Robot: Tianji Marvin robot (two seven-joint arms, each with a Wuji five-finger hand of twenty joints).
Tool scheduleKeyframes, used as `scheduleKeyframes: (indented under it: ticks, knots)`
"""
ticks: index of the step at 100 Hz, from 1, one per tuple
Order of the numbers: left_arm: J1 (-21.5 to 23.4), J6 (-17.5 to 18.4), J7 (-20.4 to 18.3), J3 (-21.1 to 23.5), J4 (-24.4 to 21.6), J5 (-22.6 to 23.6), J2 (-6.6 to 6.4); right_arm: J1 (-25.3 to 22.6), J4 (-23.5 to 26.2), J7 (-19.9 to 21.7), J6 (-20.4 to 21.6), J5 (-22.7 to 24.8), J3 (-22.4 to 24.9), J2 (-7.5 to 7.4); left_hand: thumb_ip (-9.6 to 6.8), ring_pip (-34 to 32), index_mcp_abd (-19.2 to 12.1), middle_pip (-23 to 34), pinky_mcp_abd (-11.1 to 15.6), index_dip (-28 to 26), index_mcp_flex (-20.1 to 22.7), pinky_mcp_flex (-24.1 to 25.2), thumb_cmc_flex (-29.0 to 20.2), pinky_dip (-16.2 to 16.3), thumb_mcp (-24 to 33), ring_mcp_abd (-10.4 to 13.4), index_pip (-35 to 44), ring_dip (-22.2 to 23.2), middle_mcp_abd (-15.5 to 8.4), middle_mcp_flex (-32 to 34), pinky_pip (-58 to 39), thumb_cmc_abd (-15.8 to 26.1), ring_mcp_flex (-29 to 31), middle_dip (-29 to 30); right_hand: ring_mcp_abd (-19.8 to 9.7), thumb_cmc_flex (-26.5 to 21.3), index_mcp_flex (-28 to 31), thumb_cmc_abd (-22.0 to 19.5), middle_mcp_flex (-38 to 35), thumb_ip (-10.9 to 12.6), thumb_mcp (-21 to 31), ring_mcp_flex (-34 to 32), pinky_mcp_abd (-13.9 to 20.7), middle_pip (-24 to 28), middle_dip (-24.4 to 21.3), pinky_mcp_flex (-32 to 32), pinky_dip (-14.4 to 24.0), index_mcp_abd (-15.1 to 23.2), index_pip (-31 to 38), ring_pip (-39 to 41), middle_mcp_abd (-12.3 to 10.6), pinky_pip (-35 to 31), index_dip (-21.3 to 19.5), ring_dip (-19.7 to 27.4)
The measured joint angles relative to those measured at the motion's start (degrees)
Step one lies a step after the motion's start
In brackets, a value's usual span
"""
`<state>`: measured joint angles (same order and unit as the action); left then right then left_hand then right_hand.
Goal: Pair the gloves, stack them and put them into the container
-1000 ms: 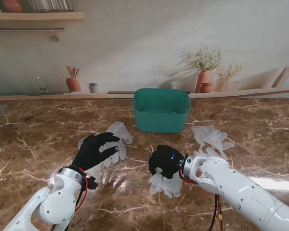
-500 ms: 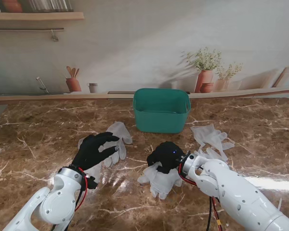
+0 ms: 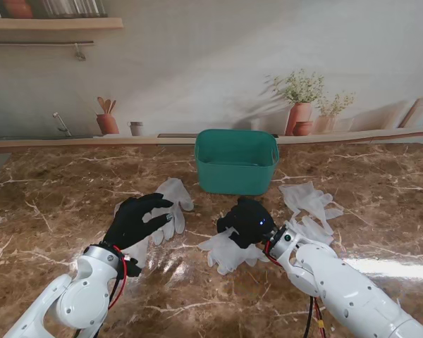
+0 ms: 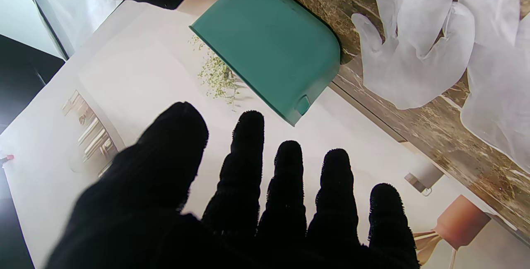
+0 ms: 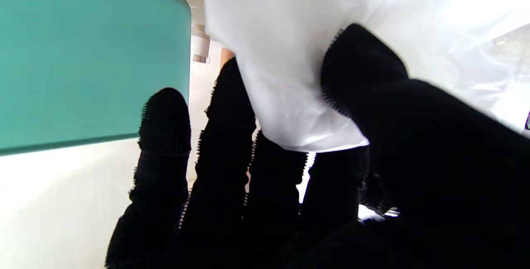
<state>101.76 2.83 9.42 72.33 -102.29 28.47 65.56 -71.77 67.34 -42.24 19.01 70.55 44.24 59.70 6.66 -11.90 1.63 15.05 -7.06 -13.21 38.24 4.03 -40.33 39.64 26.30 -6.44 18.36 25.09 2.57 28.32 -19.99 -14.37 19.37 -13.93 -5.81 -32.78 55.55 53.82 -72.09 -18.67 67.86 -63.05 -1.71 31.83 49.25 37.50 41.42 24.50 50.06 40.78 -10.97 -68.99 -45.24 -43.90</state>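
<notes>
My right hand (image 3: 247, 220), in a black glove, is shut on a white glove (image 3: 229, 251) that hangs from it just above the table, in front of the green container (image 3: 236, 160). In the right wrist view the thumb presses that white glove (image 5: 290, 74) against the fingers (image 5: 223, 136), with the container (image 5: 83, 54) close by. My left hand (image 3: 137, 220) hovers open, fingers spread, over a pile of white gloves (image 3: 170, 201) at the left. The left wrist view shows the spread fingers (image 4: 285, 186), those gloves (image 4: 418, 54) and the container (image 4: 269, 45).
More white gloves (image 3: 310, 201) lie on the marble table (image 3: 49, 204) to the right of my right hand. A ledge with potted plants (image 3: 299, 105) and a small pot of utensils (image 3: 107, 121) runs along the back wall.
My right hand has lifted the white glove a little, and the glove now trails to the left. The left hand has stayed still.
</notes>
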Motion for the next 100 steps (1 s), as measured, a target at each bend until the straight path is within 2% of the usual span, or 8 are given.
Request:
scheduleKeyframes:
  ticks: [21, 35, 46, 62, 75, 80, 88, 100]
  knots:
    - [0.02, 0.22, -0.01, -0.08, 0.00, -0.10, 0.00, -3.58, 1.58, -1.63, -1.90, 4.37, 1.25, -2.06, 0.00, 0.00, -0.01, 0.00, 0.00, 0.00, 0.00, 0.00, 0.00, 0.02, 0.00, 0.00, 0.00, 0.00, 0.00, 0.00, 0.01, 0.00, 0.00, 0.00, -0.02, 0.03, -0.01, 0.73, 0.65, 0.00, 0.38, 1.15, -0.03, 0.66, 0.15, -1.20, 0.00, 0.00, 0.00, 0.29, -0.09, 0.00, -0.11, -0.01]
    - [-0.07, 0.36, -0.02, -0.20, 0.07, -0.09, 0.00, -7.12, 2.91, -0.84, -1.91, 5.41, 4.08, -2.79, 0.00, 0.00, -0.02, 0.00, 0.00, 0.00, 0.00, 0.00, 0.00, 0.07, 0.00, 0.00, 0.01, 0.00, 0.00, 0.00, 0.01, 0.00, 0.00, 0.00, -1.19, 0.07, -0.01, 1.68, 8.21, 0.00, 0.83, 9.74, 0.69, -1.97, 0.15, -5.97, -0.02, -0.01, 0.08, -4.52, -0.19, 3.21, 1.30, 2.68]
    - [-0.25, 0.44, -0.02, -0.40, 0.13, -0.09, 0.00, -11.23, 5.64, 4.11, -1.40, 5.94, 8.97, -2.86, 0.00, 0.00, -0.03, 0.00, 0.00, 0.00, 0.00, 0.00, 0.00, 0.09, 0.00, 0.00, 0.01, 0.00, 0.00, 0.00, 0.01, 0.00, 0.00, 0.00, -1.20, 3.10, -1.72, 0.94, 23.53, 0.00, 0.66, 22.53, 0.98, -9.11, -13.79, -13.86, -0.02, -0.01, -0.01, -14.07, 1.86, 11.68, 1.92, 11.92]
    - [-0.44, 0.53, 0.05, -0.57, 0.19, -0.10, 0.00, -15.62, 8.63, 10.00, 3.11, 5.70, 14.22, -2.90, 0.00, 0.01, -0.03, 0.00, 0.00, 0.00, 0.00, 0.00, 0.00, 0.09, 0.00, 0.00, 0.01, 0.00, 0.00, 0.00, 0.01, 0.00, 0.00, 0.00, 2.40, 12.89, -3.60, -3.44, 32.45, 0.01, -5.61, 29.59, -1.19, -17.69, -26.29, -18.67, -3.40, -0.88, -2.26, -27.03, 4.88, 22.11, 2.76, 21.90]
    - [-0.51, 0.58, 0.09, -0.61, 0.22, -0.09, 0.00, -19.13, 13.43, 24.74, 8.46, 2.31, 19.62, -2.73, 0.00, 0.01, -0.04, 0.00, -0.01, 0.00, 0.00, 0.00, 0.00, 0.08, 0.00, 0.00, 0.01, 0.00, -0.01, 0.00, 0.01, 0.00, 0.00, 0.00, 7.54, 14.68, -4.25, -3.98, 39.18, 1.28, -6.01, 34.06, -4.49, -23.54, -34.09, -20.25, -7.05, -4.49, -8.08, -32.50, 7.71, 27.95, 0.10, 28.33]
    - [-0.54, 0.62, 0.09, -0.65, 0.25, -0.08, 0.00, -19.52, 14.42, 27.07, 8.49, 1.35, 19.78, -2.81, 0.00, 0.01, -0.04, 0.00, -0.01, 0.00, 0.00, 0.00, 0.00, 0.09, 0.00, 0.00, 0.01, 0.00, -0.01, 0.00, 0.01, 0.00, 0.00, 0.00, 9.55, 14.92, -4.04, -0.65, 40.46, 2.38, -4.19, 34.12, -6.29, -24.57, -36.54, -18.50, -8.53, -5.18, -8.75, -33.08, 8.86, 28.00, -1.29, 29.70]
    - [-0.61, 0.71, 0.09, -0.70, 0.33, -0.08, 0.00, -19.18, 14.41, 26.17, 7.56, 1.48, 18.70, -2.97, 0.00, 0.01, -0.04, 0.00, -0.01, 0.00, 0.00, 0.00, 0.00, 0.08, 0.00, 0.00, 0.01, 0.00, -0.02, 0.00, 0.01, 0.00, 0.00, 0.01, 12.31, 12.49, -3.94, 4.77, 42.14, 2.37, -1.83, 32.81, -8.16, -25.02, -38.82, -14.16, -10.55, -5.18, -9.32, -32.67, 10.64, 26.34, -2.94, 30.40]
    - [-0.67, 0.81, 0.09, -0.74, 0.37, -0.09, 0.00, -17.93, 13.90, 25.53, 5.92, 1.19, 16.88, -3.02, 0.00, 0.01, -0.04, 0.00, -0.02, 0.00, 0.00, 0.00, 0.00, 0.09, 0.00, 0.00, 0.01, 0.00, -0.03, 0.00, 0.01, 0.00, 0.00, 0.11, 11.91, 10.01, -3.60, 7.15, 40.04, -3.52, -2.13, 22.01, -7.21, -20.43, -39.46, -4.37, -12.06, -4.95, -6.67, -27.80, 11.89, 17.75, -3.51, 30.22]
